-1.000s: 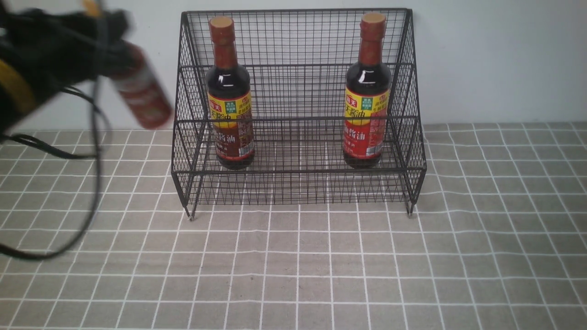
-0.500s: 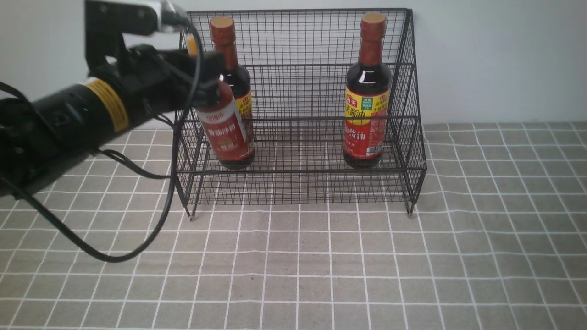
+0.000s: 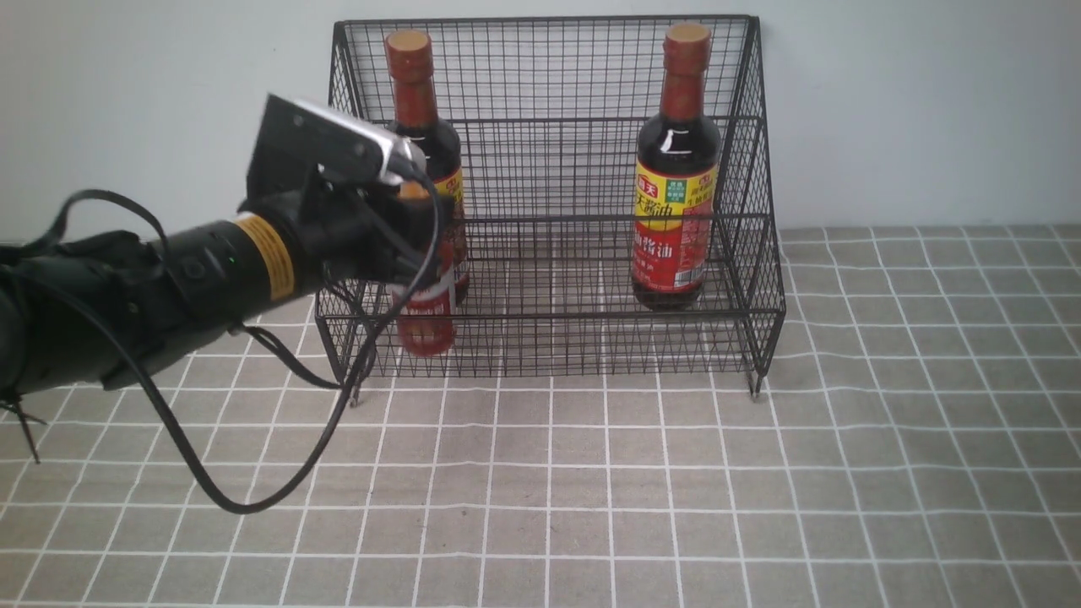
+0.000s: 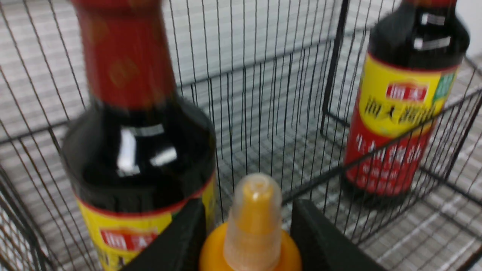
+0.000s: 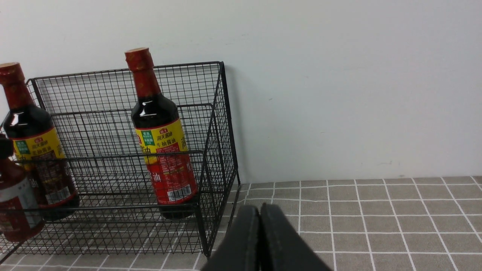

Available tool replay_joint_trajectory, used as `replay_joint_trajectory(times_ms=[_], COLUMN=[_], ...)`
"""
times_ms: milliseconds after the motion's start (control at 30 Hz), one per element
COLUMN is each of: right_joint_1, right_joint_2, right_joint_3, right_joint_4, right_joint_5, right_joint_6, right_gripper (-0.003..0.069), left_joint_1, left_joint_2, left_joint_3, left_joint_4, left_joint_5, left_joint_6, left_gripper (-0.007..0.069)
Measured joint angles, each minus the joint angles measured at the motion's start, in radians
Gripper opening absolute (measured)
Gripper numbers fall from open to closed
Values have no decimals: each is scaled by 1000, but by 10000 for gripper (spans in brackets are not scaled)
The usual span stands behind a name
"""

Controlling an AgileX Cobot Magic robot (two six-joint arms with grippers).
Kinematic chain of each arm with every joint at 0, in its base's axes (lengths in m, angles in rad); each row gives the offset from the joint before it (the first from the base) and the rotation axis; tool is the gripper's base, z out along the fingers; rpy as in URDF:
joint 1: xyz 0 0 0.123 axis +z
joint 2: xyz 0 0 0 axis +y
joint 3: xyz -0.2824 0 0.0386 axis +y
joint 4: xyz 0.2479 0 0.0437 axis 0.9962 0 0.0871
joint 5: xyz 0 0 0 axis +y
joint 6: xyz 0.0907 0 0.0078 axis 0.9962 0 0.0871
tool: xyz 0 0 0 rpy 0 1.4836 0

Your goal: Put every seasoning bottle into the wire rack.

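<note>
The wire rack (image 3: pixel 549 76) stands against the wall. Two soy-sauce bottles stand upright on its upper tier, one at the left (image 3: pixel 412 84) and one at the right (image 3: pixel 676 194). My left gripper (image 3: pixel 418 245) is shut on the red sauce bottle (image 3: pixel 426 317) just below its cap. It holds the bottle upright in the lower front tier at the left end, in front of the left soy bottle. In the left wrist view the orange-yellow nozzle cap (image 4: pixel 256 222) sits between the black fingers (image 4: pixel 180 241). My right gripper (image 5: pixel 260 218) is shut and empty, low over the cloth right of the rack (image 5: pixel 211 150).
A grey checked tablecloth (image 3: pixel 591 490) covers the table. A white wall stands right behind the rack. The left arm's black cable (image 3: pixel 253 498) loops down over the cloth in front of the rack's left foot.
My left arm has swung right and down with the red sauce bottle, from outside the rack's left side into its lower front tier. The soy bottles have not moved.
</note>
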Motion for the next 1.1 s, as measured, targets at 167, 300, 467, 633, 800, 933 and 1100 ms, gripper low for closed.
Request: replay_joint_trajectory(times_ms=[167, 300, 467, 633, 800, 933, 1100], right_joint_1=[0, 0, 0, 0, 0, 0, 0], right_joint_2=[0, 0, 0, 0, 0, 0, 0], right_joint_3=[0, 0, 0, 0, 0, 0, 0], right_joint_4=[0, 0, 0, 0, 0, 0, 0], right_joint_5=[1, 1, 1, 1, 1, 1, 1], right_joint_6=[0, 0, 0, 0, 0, 0, 0], right_gripper=[-12, -12, -12, -12, -12, -12, -12], left_joint_1=[0, 0, 0, 0, -24, -66, -109], left_joint_2=[18, 18, -15, -146, -294, -426, -572], left_joint_3=[-2, -2, -2, -2, -2, 7, 69], left_joint_4=[4, 4, 4, 58, 132, 254, 522], left_joint_5=[38, 40, 101, 281, 379, 421, 442], left_joint_6=[-12, -37, -79, -92, -230, -479, -794], left_gripper=[269, 352, 526, 571, 434, 135, 4])
